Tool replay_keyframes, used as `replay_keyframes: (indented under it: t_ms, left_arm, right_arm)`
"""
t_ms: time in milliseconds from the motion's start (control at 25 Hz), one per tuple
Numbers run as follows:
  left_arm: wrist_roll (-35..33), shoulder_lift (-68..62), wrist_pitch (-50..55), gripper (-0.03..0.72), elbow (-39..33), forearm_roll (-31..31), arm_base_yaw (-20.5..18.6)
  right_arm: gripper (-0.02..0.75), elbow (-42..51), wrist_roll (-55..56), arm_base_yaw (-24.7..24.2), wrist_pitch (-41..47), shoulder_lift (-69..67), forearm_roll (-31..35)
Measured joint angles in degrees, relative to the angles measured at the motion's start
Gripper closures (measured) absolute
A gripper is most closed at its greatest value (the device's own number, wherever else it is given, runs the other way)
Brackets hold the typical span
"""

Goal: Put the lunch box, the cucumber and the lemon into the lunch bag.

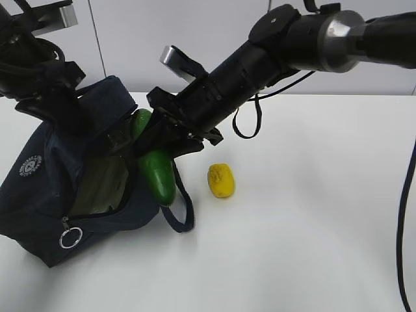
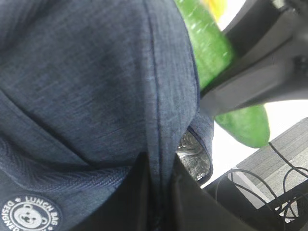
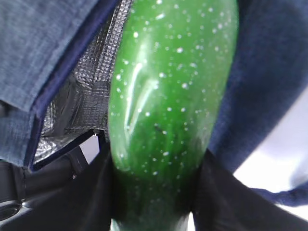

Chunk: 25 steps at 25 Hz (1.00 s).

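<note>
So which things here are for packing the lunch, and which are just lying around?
For the job:
- lunch bag, pinched by the left claw
- cucumber, held by the right claw
- lemon, waiting on the table
- lunch box: not clearly visible

Just lying around:
- black cable on the right

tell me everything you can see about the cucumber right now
The cucumber is long, smooth and glossy dark green with pale speckles. The right gripper is shut on its middle, a finger against each side, holding it at a slant at the open mouth of the lunch bag. Its upper end is against the bag's flap; its rounded lower end hangs outside, above the table. In the right wrist view, silver lining shows beside it.
</note>
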State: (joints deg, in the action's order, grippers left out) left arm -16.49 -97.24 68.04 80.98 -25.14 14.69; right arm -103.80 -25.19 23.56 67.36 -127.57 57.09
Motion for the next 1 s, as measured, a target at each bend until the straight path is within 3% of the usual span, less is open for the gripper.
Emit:
replay_keyframes:
  t_ms: [640, 1000]
  left_arm:
    - [0.0, 0.0, 0.3, 0.671, 0.0, 0.0, 0.0]
    - [0.0, 0.0, 0.4, 0.671, 0.0, -0.5, 0.0]
  right_arm:
    - [0.421, 0.0, -16.1, 3.6, -8.8, -6.8, 24.5]
    - [0.253, 0.0, -18.5, 4.0, -9.4, -8.5, 28.3]
